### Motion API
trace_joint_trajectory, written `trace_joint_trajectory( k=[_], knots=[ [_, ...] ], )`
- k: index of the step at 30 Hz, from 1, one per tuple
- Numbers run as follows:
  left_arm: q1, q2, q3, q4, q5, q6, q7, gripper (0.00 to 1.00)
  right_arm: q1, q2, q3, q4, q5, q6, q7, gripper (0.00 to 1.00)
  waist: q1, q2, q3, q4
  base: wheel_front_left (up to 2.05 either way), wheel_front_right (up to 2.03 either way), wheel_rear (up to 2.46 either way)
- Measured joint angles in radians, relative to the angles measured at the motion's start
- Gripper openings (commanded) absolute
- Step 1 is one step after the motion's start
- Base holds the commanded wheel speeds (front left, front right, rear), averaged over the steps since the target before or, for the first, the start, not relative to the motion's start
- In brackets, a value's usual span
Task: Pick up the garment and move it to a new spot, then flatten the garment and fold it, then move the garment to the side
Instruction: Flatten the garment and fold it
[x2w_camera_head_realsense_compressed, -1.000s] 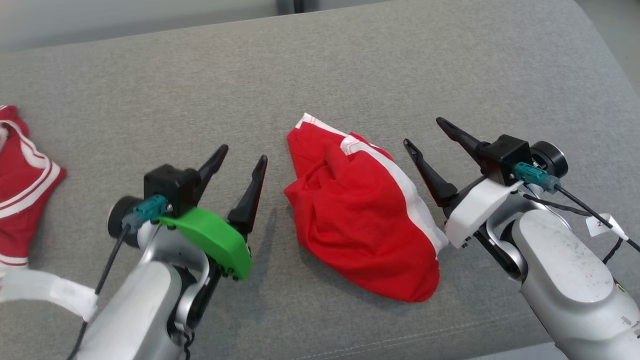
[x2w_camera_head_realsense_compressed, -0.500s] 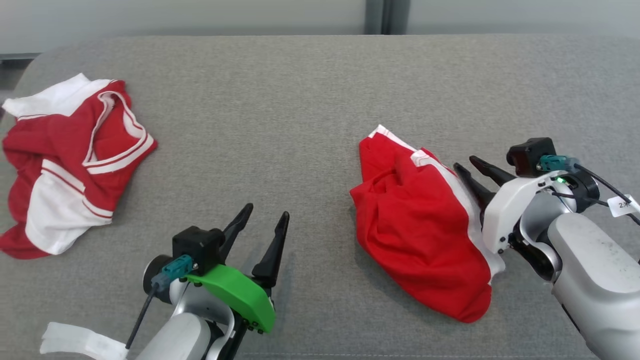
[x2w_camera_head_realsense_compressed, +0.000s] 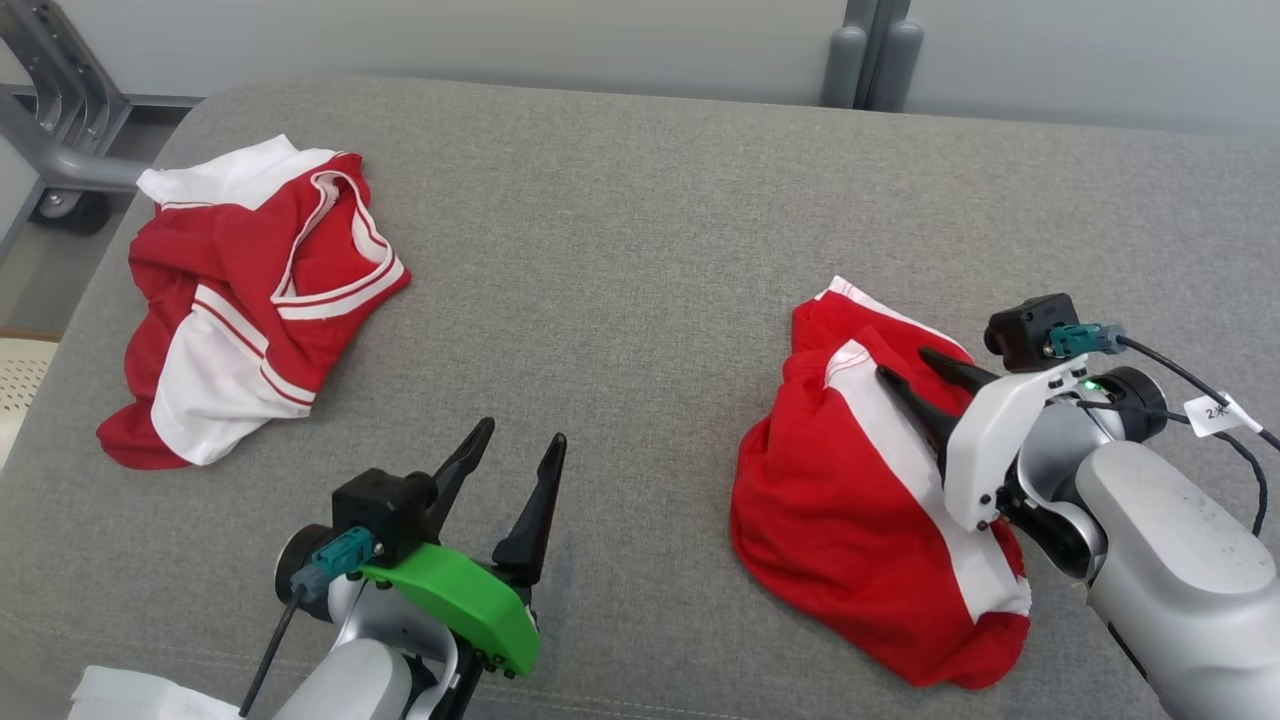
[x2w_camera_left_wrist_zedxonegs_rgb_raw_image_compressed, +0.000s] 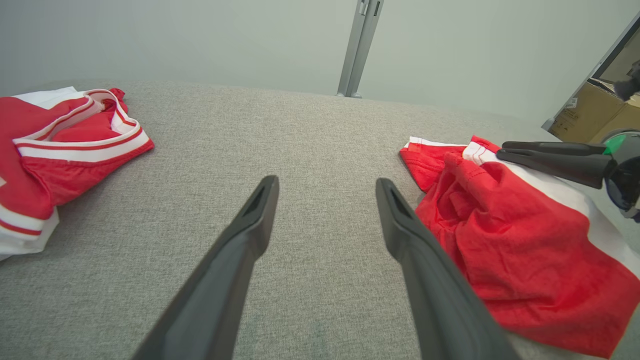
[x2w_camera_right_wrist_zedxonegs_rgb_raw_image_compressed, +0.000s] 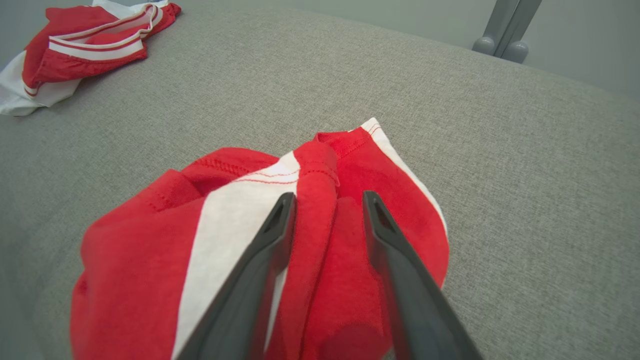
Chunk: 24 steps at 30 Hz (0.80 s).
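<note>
Head view: the garment (x2w_camera_head_realsense_compressed: 850, 510) lies crumpled near the cushion's (x2w_camera_head_realsense_compressed: 620, 250) front edge, towards the right. Moving, flattening and folding are all left to do.
Left wrist view: left gripper (x2w_camera_left_wrist_zedxonegs_rgb_raw_image_compressed: 326, 181), jaws open, empty.
Right wrist view: right gripper (x2w_camera_right_wrist_zedxonegs_rgb_raw_image_compressed: 329, 195), jaws astride a fold (x2w_camera_right_wrist_zedxonegs_rgb_raw_image_compressed: 320, 215). We cannot tell whether they grip it.

Obs.: garment (x2w_camera_head_realsense_compressed: 850, 510), red knit cloth with one broad white stripe and narrow white trim at a corner. State: crumpled, unfolded, bunched into a rounded heap with several soft folds. Pose: long axis diagonal in the head view, with the trimmed corner at the far end and the rounded red end toward the near edge. A raised ridge of red cloth runs beside the stripe. Location: lying on the grey upholstered surface (x2w_camera_head_realsense_compressed: 620, 250), right of centre.
</note>
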Motion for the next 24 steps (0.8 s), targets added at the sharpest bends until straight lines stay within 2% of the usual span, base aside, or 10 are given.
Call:
trace_joint_trajectory(
  k=[3, 5, 6, 11, 18, 22, 24],
  knots=[
    [0.001, 0.006, 0.003, 0.0, 0.0, 0.0, -0.003, 1.0, 0.0, -0.004, 0.016, 0.001, 0.016, 0.0, 0.018, 0.53, 0.0, 0.0, -0.001, -0.003, 0.0, 0.0, 0.0],
    [0.001, 0.006, 0.004, 0.001, 0.0, 0.0, -0.003, 1.0, 0.0, -0.01, 0.027, 0.002, 0.024, 0.0, 0.026, 0.59, 0.0, 0.0, 0.001, -0.005, 0.0, 0.0, 0.0],
    [0.001, 0.006, 0.004, 0.001, 0.0, 0.0, -0.004, 1.0, 0.0, -0.014, 0.035, 0.001, 0.024, 0.0, 0.026, 0.71, 0.0, 0.0, 0.002, -0.006, 0.0, 0.0, 0.0],
    [0.001, 0.011, 0.005, 0.003, 0.0, 0.0, -0.009, 1.0, -0.008, -0.04, 0.048, -0.026, 0.021, 0.0, 0.02, 0.86, 0.0, 0.0, 0.003, -0.007, 0.0, 0.0, 0.0],
    [0.001, 0.012, 0.004, 0.012, 0.0, 0.0, -0.012, 1.0, -0.035, -0.045, 0.086, -0.074, 0.022, 0.0, 0.014, 0.85, 0.0, 0.0, 0.0, -0.007, 0.0, 0.0, 0.0],
    [0.002, 0.012, 0.004, 0.014, 0.0, 0.0, -0.012, 1.0, -0.043, -0.044, 0.113, -0.081, 0.036, 0.0, 0.02, 0.78, 0.0, 0.0, -0.001, -0.005, 0.0, 0.0, 0.0],
    [0.002, 0.01, 0.001, 0.013, 0.0, 0.0, -0.012, 1.0, -0.042, -0.046, 0.117, -0.078, 0.043, 0.0, 0.029, 0.7, 0.0, 0.0, 0.003, -0.003, 0.0, 0.0, 0.0]
  ],
)
